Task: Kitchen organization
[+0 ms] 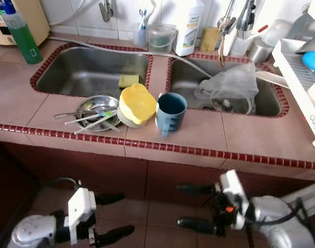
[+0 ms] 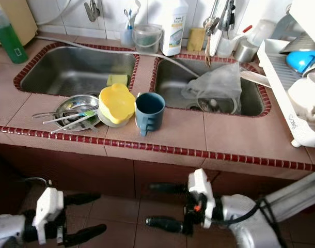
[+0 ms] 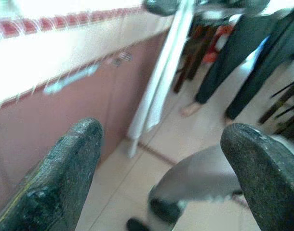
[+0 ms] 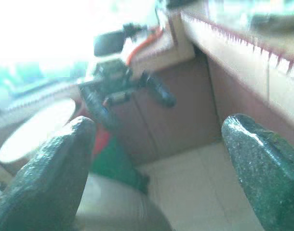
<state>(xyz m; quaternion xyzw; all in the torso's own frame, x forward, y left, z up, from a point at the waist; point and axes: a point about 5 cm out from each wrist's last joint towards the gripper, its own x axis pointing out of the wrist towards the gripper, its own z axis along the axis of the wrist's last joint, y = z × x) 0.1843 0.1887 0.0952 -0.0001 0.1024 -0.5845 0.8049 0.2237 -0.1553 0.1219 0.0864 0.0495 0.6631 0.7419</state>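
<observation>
The tiled counter (image 1: 261,135), pinkish with a dark red mosaic edge, carries a double steel sink (image 1: 90,72); everything below is placed against that sink. A white dish rack (image 1: 302,82) stands at the sink's right end, holding a blue item. A crumpled clear plastic bag (image 1: 231,88) lies in the right basin, and a yellow sponge (image 1: 128,80) sits at the near edge of the left basin. Behind the sink a white detergent bottle (image 1: 187,26) stands upright by the divider, and a green bottle (image 1: 22,36) stands upright past the left end.

On the strip in front of the sink, a steel plate (image 1: 90,109) holds several utensils (image 1: 88,120) whose long axes run roughly left to right, handles pointing left. Just right of it a bowl under a yellow lid (image 1: 137,103) leans tilted, touching a dark blue mug (image 1: 170,111) that stands upright with its handle pointing toward the robot.

Below the counter's front, the left gripper (image 1: 112,216) and the right gripper (image 1: 191,206) hang over the floor, each with fingers spread wide and empty, pointing toward each other.
</observation>
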